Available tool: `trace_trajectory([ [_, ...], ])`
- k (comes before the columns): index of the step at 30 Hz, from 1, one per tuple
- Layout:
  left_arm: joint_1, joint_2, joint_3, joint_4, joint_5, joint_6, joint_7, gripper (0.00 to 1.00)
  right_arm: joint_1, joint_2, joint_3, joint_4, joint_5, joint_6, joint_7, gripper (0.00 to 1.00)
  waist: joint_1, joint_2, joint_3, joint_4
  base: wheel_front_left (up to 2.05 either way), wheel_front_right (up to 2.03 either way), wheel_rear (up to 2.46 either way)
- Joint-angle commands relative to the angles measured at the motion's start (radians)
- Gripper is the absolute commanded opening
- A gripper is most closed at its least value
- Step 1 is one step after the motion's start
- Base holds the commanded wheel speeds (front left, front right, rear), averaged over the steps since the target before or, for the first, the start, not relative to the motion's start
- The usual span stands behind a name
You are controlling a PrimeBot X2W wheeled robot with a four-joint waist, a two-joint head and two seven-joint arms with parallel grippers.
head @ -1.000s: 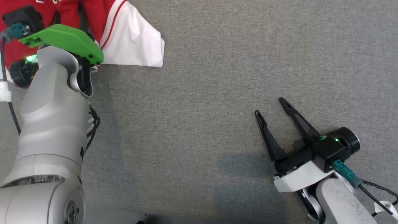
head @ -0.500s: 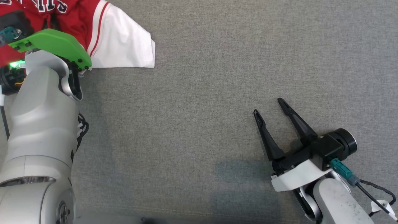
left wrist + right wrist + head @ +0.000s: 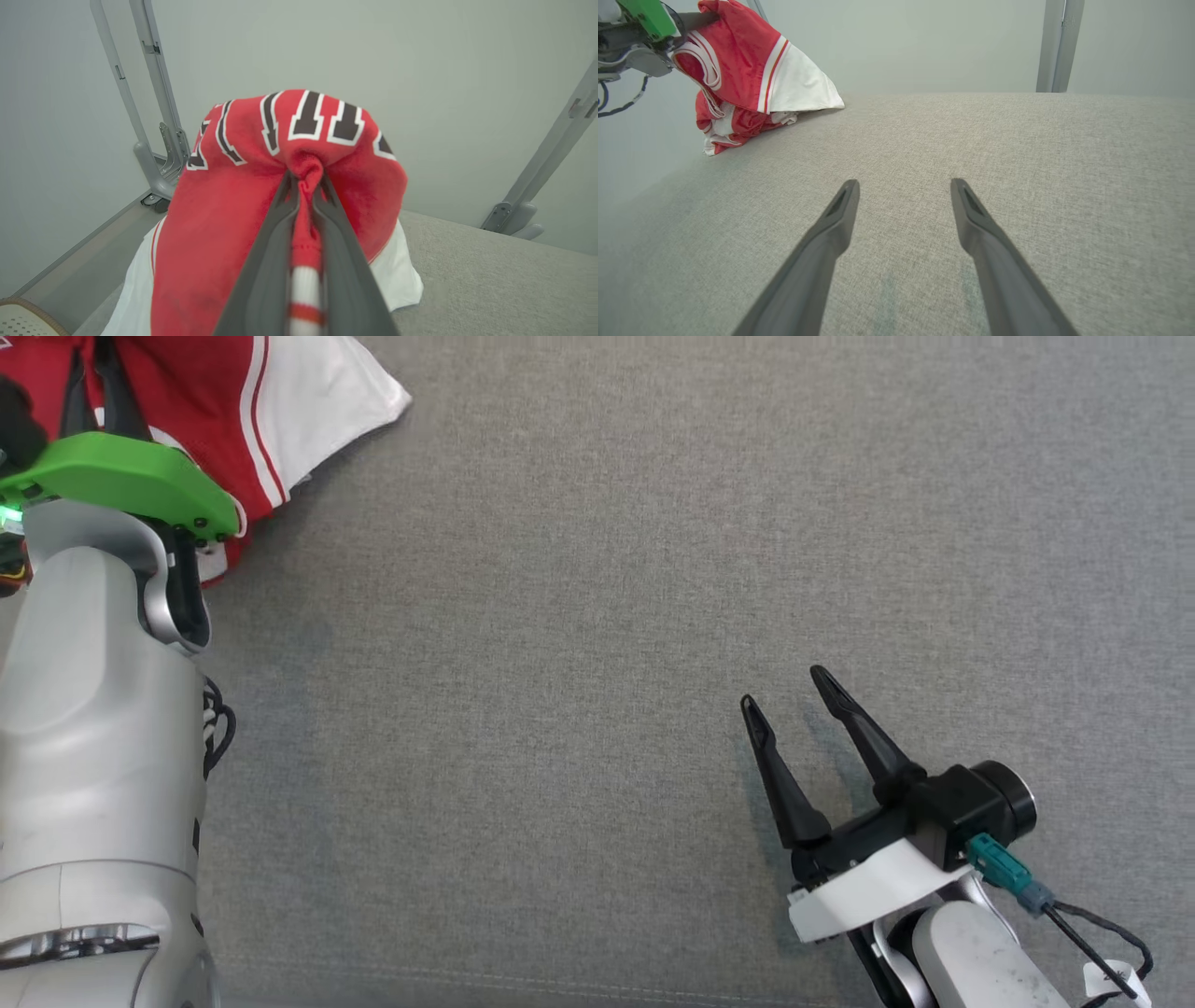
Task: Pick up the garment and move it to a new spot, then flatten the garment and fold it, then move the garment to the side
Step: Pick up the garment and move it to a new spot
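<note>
Red-and-white garment (image 3: 224,224) is hanging bunched at the far left of the grey worktop (image 3: 560,663), its lower folds resting there. I am clamping one fold in my left hand (image 3: 304,179). My right hand (image 3: 782,687) is idling well apart, fingers spread. So narrow a pinch is risking a slip if trailing cloth drags.

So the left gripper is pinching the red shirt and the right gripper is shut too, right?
Not quite. The left gripper is pinching the red shirt, but the right gripper is open, with its two fingers spread well apart. The right wrist view shows it.
</note>
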Motion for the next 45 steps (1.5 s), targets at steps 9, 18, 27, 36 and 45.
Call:
trace_trajectory([
  [9,0.02,-0.014,-0.056,-0.113,0.027,-0.062,0.053,0.0,0.059,0.052,-0.029,0.007,0.028,-0.001,0.0,1.0,-0.0001,0.0,-0.218,-0.071,0.0,0.0,0.0],
  [18,0.014,-0.072,-0.119,-0.259,-0.045,-0.101,0.173,0.0,0.09,0.061,-0.037,-0.005,0.079,-0.001,0.0,1.0,-0.0001,0.0,-0.291,-0.173,0.0,0.0,0.0],
  [27,0.11,-0.096,-0.221,-0.459,-0.144,-0.103,0.298,0.0,0.099,0.062,-0.043,-0.012,0.115,-0.001,0.0,1.0,-0.0001,0.0,-0.296,-0.315,0.0,0.0,0.0],
  [36,0.234,-0.096,-0.411,-0.518,-0.09,-0.094,0.333,0.0,0.073,0.062,-0.041,-0.028,0.127,-0.001,0.0,1.0,-0.0001,0.0,-0.245,-0.437,0.0,0.0,0.0],
  [45,0.285,-0.068,-0.532,-0.373,-0.005,-0.102,0.271,0.0,0.048,0.062,-0.032,-0.046,0.159,-0.001,0.0,1.0,-0.0001,0.0,-0.153,-0.511,0.0,0.0,0.0],
])
